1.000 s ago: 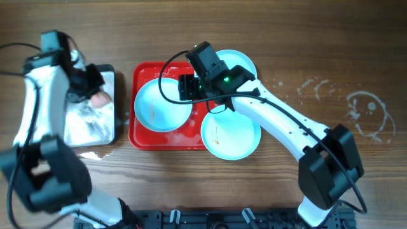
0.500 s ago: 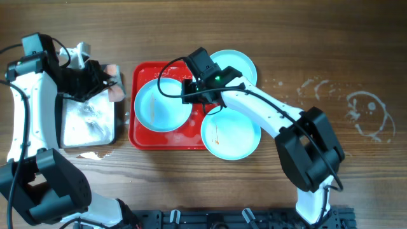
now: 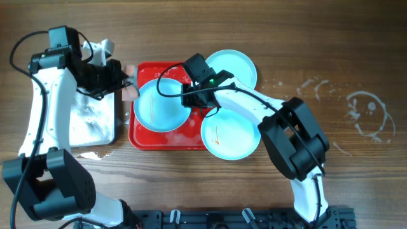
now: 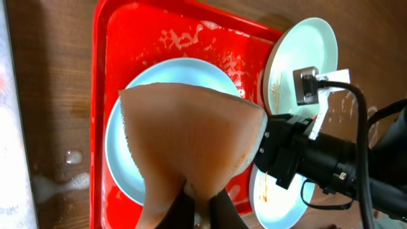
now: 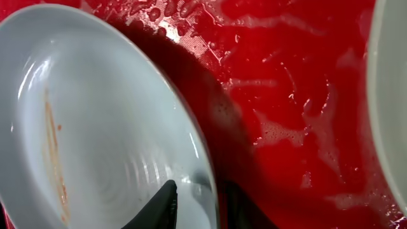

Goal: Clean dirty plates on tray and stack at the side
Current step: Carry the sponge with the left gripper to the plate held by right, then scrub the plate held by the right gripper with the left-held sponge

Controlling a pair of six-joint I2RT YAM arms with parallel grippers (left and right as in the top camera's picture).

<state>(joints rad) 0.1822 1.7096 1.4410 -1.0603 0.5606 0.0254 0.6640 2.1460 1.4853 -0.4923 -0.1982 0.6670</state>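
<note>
Reads as a robotics lab workstation rather than a home kitchen: bare wooden desk (image 3: 331, 51), two white-and-black robot arms (image 3: 254, 105) based at a black rail (image 3: 210, 219) along its edge, loose cables (image 3: 172, 70), red tray (image 3: 137, 137) of plates (image 3: 162, 105).

Brown wooden counter (image 3: 331, 51). Directly on it are a red tray (image 3: 137, 137) at centre and a metal tray (image 3: 89, 130) just to its left. Two light-cyan plates overhang the red tray's right side, one at the far corner (image 3: 240, 63) and one at the near corner (image 3: 232, 137); contact with the counter cannot be confirmed. White smears (image 3: 365, 111) mark the right area, and a wet patch (image 3: 89, 154) lies by the metal tray.
</note>
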